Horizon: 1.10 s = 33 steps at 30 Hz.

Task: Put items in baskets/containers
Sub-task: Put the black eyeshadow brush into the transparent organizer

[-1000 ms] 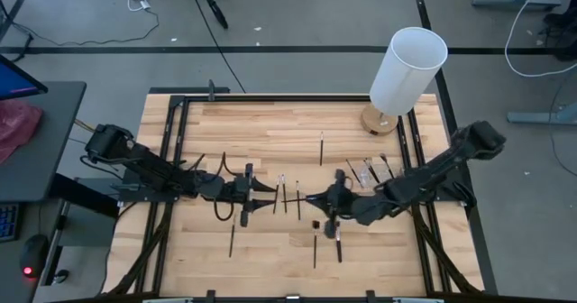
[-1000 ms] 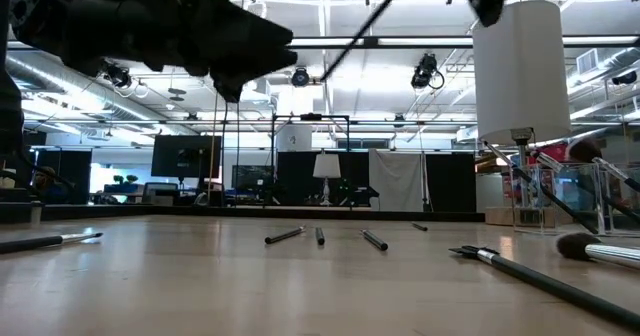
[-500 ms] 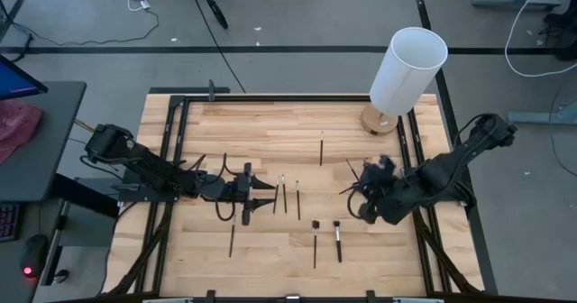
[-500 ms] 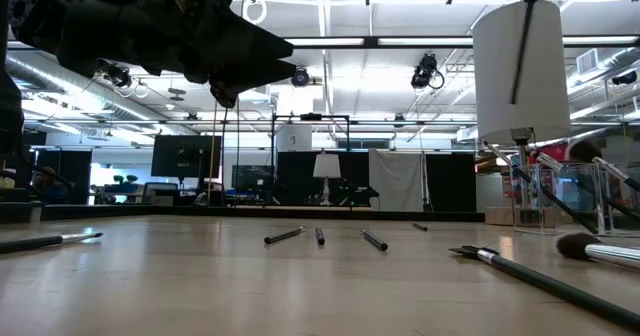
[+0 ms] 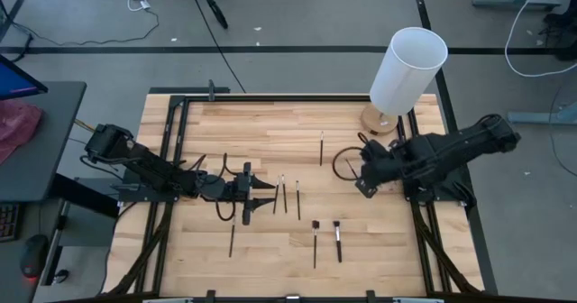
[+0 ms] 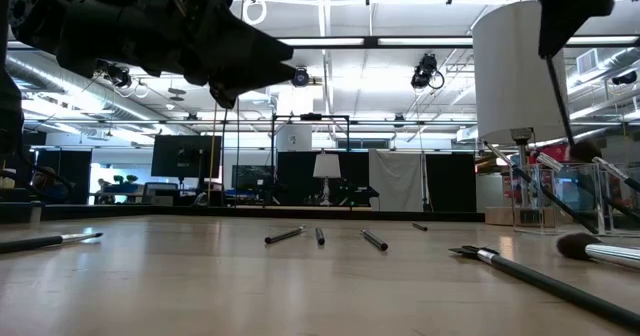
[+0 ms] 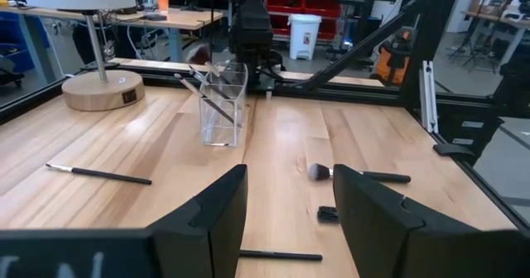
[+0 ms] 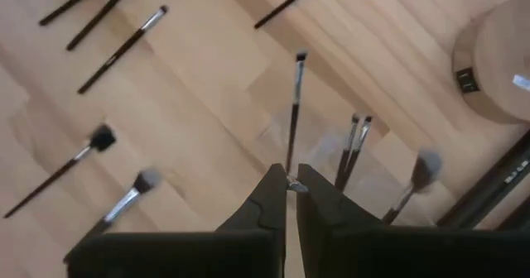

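Note:
My right gripper (image 8: 290, 183) is over the table's right side, pointing down and shut on a thin dark brush (image 6: 558, 91). The brush hangs in front of the white lamp shade, just above the clear holder (image 6: 535, 191). That holder (image 7: 222, 104) stands on the table with several brushes leaning inside it. More brushes lie flat mid-table (image 5: 298, 199), (image 5: 315, 240), (image 5: 337, 240), (image 5: 321, 147). My left gripper (image 7: 286, 220) waits open at the left of the table, level, with nothing between its fingers. My right gripper pinches the brush's upper end (image 8: 291, 172) between its two fingertips. The fingers come from above and point steeply down. The brush hangs below them, lifted clear and slightly tilted, its lower end (image 6: 571, 138) a little above the holder's rim.
A tall white lamp shade (image 5: 407, 68) on a round wooden base (image 5: 379, 120) stands at the far right, close behind the holder. A fluffy brush (image 7: 356, 175) lies near the holder. Black frame rails (image 5: 176, 159) run along both sides of the wooden table.
My right gripper has carried the brush away from the table's middle, toward the right edge and the holder. It has tipped over so that it points down. The brush, slanted across the air before, now hangs nearly upright.

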### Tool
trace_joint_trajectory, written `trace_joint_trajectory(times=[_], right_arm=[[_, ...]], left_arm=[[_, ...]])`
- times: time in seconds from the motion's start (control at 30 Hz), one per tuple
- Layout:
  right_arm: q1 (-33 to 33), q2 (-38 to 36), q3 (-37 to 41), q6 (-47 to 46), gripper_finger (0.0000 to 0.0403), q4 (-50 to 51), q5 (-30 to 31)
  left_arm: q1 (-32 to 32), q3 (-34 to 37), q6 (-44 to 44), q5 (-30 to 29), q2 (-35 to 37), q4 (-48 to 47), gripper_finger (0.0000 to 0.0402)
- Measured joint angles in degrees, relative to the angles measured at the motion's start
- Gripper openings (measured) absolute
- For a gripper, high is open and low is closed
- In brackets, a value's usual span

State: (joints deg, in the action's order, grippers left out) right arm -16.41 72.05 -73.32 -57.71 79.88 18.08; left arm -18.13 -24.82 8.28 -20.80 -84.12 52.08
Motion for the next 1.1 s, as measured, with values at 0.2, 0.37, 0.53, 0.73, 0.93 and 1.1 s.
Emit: trace_joint_trajectory(times=[0.2, 0.37, 0.53, 0.73, 0.93, 1.1], right_arm=[[5.64, 0.35, 0.0, 5.18, 0.0008, -3.34, -0.5], [8.98, 3.43, 0.0, 8.77, 0.0008, -3.84, -3.96], [10.53, 8.13, 0.02, 11.74, 0.0008, -3.86, -5.73], [10.67, 12.1, 0.07, 13.46, 0.0009, -3.88, -6.97], [10.65, 12.41, 1.22, 13.06, 0.0009, -5.59, -7.21], [10.65, 12.24, 6.3, 12.78, 0.001, -10.37, -9.55]], left_arm=[[0.0, 0.0, -0.03, 0.0, 0.0, -0.68, 0.0181], [0.02, 0.0, 0.01, 0.0, 0.0, -1.23, 0.0181], [0.02, 0.0, 0.03, 0.0, 0.0, -1.88, 0.0181], [0.02, 0.0, 0.04, 0.0, 0.0, -1.84, 0.0181], [0.02, 0.0, 0.01, 0.0, 0.0, -1.91, 0.0181], [0.02, 0.02, 0.04, 0.01, 0.0, -3.27, 0.0181]])
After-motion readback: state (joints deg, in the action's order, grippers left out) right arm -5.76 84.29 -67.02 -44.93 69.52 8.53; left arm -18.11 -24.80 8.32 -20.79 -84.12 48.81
